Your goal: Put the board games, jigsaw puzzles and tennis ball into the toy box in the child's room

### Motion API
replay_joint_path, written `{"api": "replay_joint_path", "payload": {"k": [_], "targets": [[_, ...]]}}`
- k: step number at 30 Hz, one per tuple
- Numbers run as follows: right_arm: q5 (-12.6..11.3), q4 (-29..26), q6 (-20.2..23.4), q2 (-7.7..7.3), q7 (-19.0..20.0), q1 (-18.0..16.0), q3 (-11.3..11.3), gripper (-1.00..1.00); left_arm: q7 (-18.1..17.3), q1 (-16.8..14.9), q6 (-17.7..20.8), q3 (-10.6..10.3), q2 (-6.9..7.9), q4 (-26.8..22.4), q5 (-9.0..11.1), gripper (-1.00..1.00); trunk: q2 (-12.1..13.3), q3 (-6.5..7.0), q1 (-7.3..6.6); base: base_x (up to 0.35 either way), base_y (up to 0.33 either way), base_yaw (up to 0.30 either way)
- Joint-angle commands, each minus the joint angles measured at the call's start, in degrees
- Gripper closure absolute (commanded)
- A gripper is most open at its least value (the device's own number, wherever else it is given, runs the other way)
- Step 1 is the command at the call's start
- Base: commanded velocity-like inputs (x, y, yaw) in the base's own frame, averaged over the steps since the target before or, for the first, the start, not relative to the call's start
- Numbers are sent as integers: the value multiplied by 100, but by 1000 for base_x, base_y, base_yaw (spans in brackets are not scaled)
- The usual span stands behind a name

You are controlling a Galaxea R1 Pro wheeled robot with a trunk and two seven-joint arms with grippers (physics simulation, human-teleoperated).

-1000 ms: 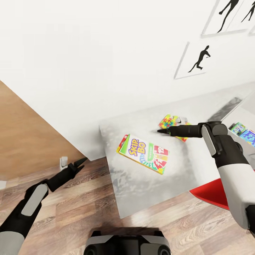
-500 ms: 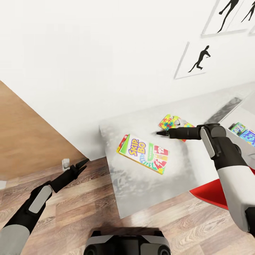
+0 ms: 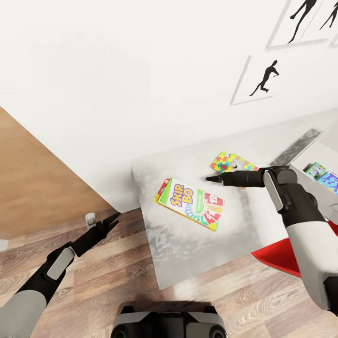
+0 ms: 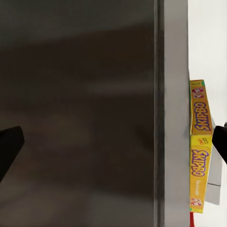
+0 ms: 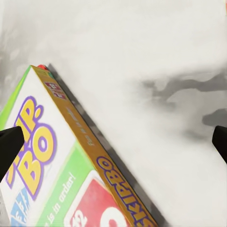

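The left arm runs from the 7 o'clock corner of the head view up toward 1 o'clock, grey upper part, black forearm, ending in the left hand [image 3: 111, 218] with its two black fingers spread apart and nothing between them. The right arm comes in from 4 o'clock, bends sharply at the elbow and stretches its black forearm toward 9 o'clock, the right hand [image 3: 209, 178] empty, its fingertips wide apart in the right wrist view.
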Motion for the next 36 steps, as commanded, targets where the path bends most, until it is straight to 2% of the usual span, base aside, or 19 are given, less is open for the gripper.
{"api": "replay_joint_path", "payload": {"k": [1,36], "targets": [[-43,-2,37,-5,-20,-4,11,-100,-6,-3,52,-7,2,2,45,-100,-9,-7,3,0,0,0],[-32,9,31,114,-40,234,39,-100,-119,-58,23,-32,-65,171,27,-100,-9,-7,3,0,0,0]]}}
